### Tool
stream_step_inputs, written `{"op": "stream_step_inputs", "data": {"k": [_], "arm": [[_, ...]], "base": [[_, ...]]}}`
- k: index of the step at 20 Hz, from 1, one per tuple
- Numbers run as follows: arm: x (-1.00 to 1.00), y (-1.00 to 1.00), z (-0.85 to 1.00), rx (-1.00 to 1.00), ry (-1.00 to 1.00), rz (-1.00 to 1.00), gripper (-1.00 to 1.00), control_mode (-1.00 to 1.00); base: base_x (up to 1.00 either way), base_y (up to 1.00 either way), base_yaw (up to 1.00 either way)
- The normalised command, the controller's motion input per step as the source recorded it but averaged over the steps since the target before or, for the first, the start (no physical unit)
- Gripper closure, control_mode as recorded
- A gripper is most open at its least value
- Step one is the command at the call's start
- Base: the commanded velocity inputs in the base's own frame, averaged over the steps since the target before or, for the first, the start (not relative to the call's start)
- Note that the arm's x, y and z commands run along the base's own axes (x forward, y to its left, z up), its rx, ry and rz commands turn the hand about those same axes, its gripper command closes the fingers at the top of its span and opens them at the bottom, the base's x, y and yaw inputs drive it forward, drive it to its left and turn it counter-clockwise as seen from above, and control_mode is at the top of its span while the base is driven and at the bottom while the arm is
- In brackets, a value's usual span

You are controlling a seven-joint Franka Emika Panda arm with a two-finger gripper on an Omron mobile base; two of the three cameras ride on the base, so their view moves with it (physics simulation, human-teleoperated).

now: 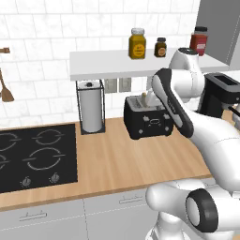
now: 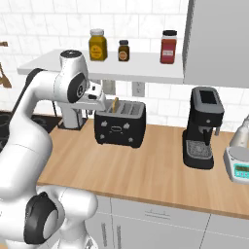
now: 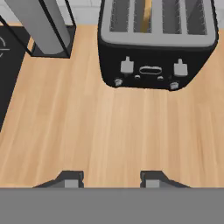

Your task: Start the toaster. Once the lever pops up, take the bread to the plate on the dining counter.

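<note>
The black four-slot toaster [image 1: 146, 123] [image 2: 119, 124] [image 3: 153, 48] stands at the back of the wooden wall-side worktop [image 1: 122, 159]. A tan slice of bread [image 3: 146, 13] [image 2: 115, 104] [image 1: 145, 98] stands upright in one slot, its top edge poking out. Two grey levers [image 3: 127, 65] sit level with each other high on the toaster's front. My gripper [image 3: 111, 178] hovers above the worktop just in front of the toaster, open, with bare wood between its fingertips [image 3: 72, 177]. In the right base view my hand [image 2: 95, 95] is at the toaster's upper left corner.
A paper-towel holder [image 1: 91, 108] [image 3: 41, 26] stands left of the toaster, with the black hob [image 1: 33, 154] beyond it. A black coffee machine [image 2: 202, 127] and a small scale [image 2: 238, 166] stand to the right. A white shelf [image 2: 112, 65] with jars [image 2: 97, 44] overhangs the toaster.
</note>
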Motion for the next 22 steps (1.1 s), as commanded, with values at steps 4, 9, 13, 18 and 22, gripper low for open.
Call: {"op": "stream_step_inputs", "data": {"k": [4, 9, 13, 18, 22], "arm": [[-0.04, 0.0, -0.02, 0.0, -0.07, 0.0, -1.0, -1.0], [-0.02, -0.01, -0.41, 0.0, -0.24, 0.0, -1.0, -1.0], [0.0, 0.0, -0.5, 0.0, -0.29, 0.0, -1.0, -1.0], [0.15, -0.01, -0.28, 0.0, -0.18, 0.0, -1.0, -1.0], [0.42, -0.13, -0.15, 0.0, -0.04, 0.0, -1.0, -1.0]], "base": [[0.0, 0.0, 0.0], [0.0, 0.0, 0.0], [0.0, 0.0, 0.0], [0.0, 0.0, 0.0], [0.0, 0.0, 0.0]]}}
